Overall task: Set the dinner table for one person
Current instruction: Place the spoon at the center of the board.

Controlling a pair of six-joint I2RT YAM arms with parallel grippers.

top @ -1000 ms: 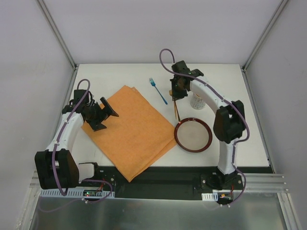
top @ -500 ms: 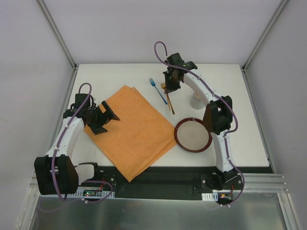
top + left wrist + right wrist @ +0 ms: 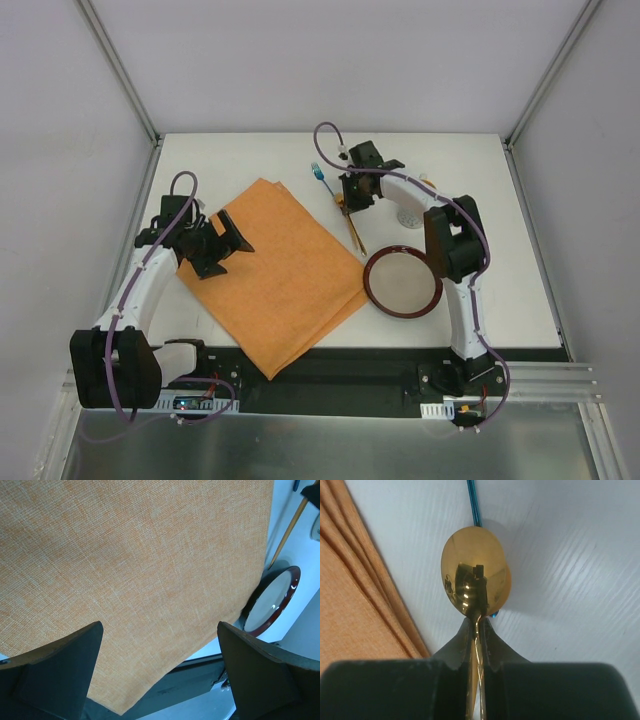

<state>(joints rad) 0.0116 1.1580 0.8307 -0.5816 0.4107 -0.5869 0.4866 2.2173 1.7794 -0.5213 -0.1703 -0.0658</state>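
Observation:
On the white dinner table [image 3: 500,190] an orange placemat [image 3: 275,270] lies left of centre. A dark red-rimmed plate [image 3: 402,282] sits to its right. My right gripper [image 3: 351,196] is shut on a gold spoon [image 3: 356,233], whose handle slants down toward the plate. In the right wrist view the jaws [image 3: 477,624] pinch the spoon's neck, and its bowl [image 3: 476,570] hangs just over a blue fork [image 3: 472,500]. That blue fork [image 3: 319,172] shows only at its tines and upper handle in the top view. My left gripper [image 3: 226,245] hovers open over the placemat's left part [image 3: 140,555], with nothing between its fingers [image 3: 60,672].
A white patterned cup [image 3: 407,213] stands behind the plate, mostly hidden under my right arm. Grey frame posts rise at the table's far corners. The placemat's near corner overhangs the table's front edge. The left wrist view shows the plate [image 3: 272,602] and spoon handle [image 3: 287,532].
My right gripper has carried the spoon leftward from beside the cup to just over the fork's handle. The left gripper has shifted slightly to the right over the placemat.

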